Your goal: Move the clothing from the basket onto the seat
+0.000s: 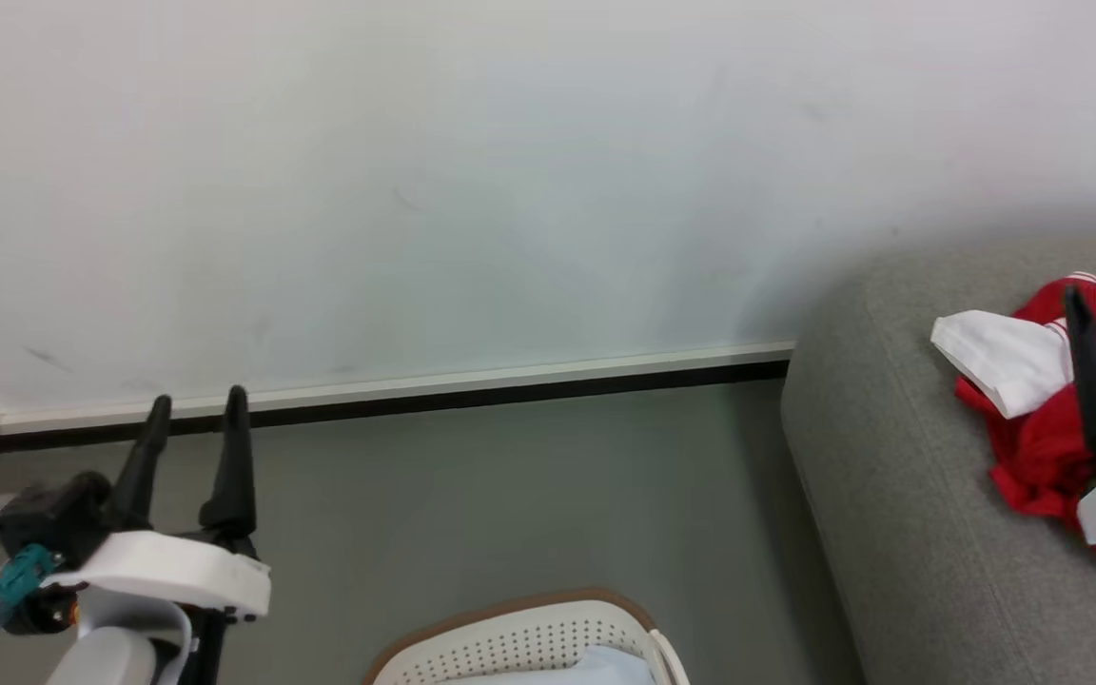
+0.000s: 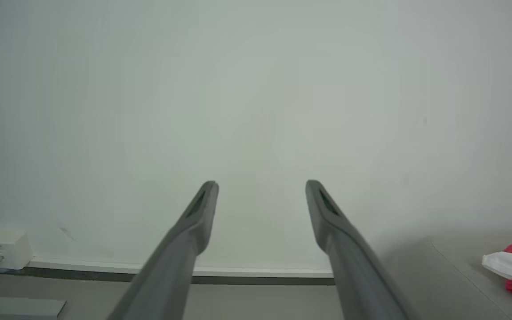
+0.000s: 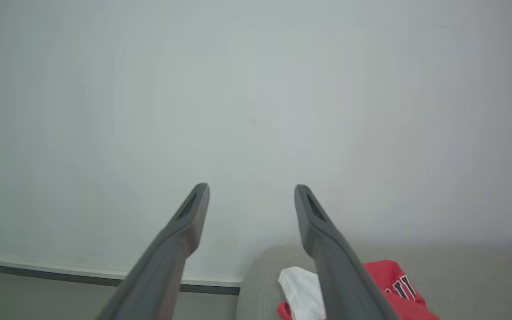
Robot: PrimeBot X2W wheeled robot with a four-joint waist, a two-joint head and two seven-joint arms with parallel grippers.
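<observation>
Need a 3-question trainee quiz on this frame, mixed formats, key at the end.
1. True or false: the bright red fabric clothing with white panels lies on the large grey woven sofa seat.
2. Multiple choice: the left pincer is A) shut on cloth, B) open and empty, C) resting on the seat.
3. Short answer: what shows inside the cream-white perforated plastic basket with brown rim?
Key: 1 true; 2 B; 3 a flat pale sheet.
</observation>
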